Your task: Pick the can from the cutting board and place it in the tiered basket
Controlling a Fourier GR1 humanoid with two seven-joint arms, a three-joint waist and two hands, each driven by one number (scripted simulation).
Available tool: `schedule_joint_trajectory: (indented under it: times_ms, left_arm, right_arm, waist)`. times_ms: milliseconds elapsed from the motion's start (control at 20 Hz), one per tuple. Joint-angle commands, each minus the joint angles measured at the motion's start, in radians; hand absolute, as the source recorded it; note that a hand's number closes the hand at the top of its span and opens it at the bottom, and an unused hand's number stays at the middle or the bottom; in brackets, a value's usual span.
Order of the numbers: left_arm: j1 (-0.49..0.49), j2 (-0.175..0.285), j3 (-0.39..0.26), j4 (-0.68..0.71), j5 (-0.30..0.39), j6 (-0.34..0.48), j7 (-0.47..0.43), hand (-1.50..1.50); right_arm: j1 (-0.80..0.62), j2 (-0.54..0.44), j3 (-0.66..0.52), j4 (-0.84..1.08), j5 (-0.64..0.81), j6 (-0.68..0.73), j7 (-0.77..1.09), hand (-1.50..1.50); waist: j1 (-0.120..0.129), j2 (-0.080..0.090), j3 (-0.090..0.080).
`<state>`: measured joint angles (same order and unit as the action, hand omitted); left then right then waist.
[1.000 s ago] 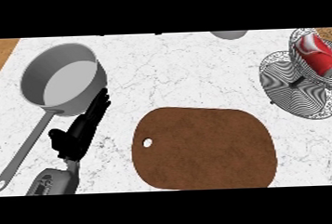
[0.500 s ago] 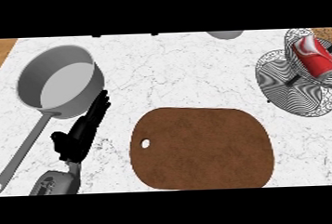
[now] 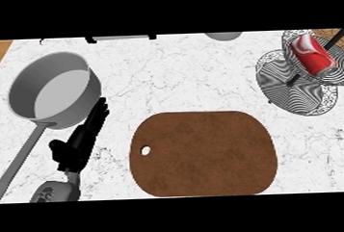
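Nearest is the brown rounded wooden cutting board [image 3: 201, 153], with a hanging hole at its left edge. Left of the board is the black left hand [image 3: 80, 143], fingers straight and close together, holding nothing. Its fingertips are just beside the grey metal saucepan [image 3: 53, 91], far-left of the board. Far-right of the board stands the wire tiered basket [image 3: 295, 92]. The red soda can [image 3: 313, 55] lies tilted in its upper tier, well apart from the hand.
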<state>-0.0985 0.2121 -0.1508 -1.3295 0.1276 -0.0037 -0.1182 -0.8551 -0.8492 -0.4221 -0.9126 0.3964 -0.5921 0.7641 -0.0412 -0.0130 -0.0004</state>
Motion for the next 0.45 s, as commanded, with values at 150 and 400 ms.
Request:
schedule_joint_trajectory:
  times_ms: [150,400]
  left_arm:
    - [0.042,0.011,0.027,-0.033,0.009,0.013,0.007,0.0]
    - [0.064,0.021,0.045,-0.03,0.006,0.017,-0.015,0.0]
  right_arm:
    - [0.325,-0.07,-0.211,-0.325,-0.168,0.062,-0.032,-1.5]
    - [0.598,-0.059,-0.398,-0.504,-0.306,0.234,-0.048,-1.5]
  waist:
    - [-0.048,-0.014,0.002]
    - [-0.067,-0.012,0.002]
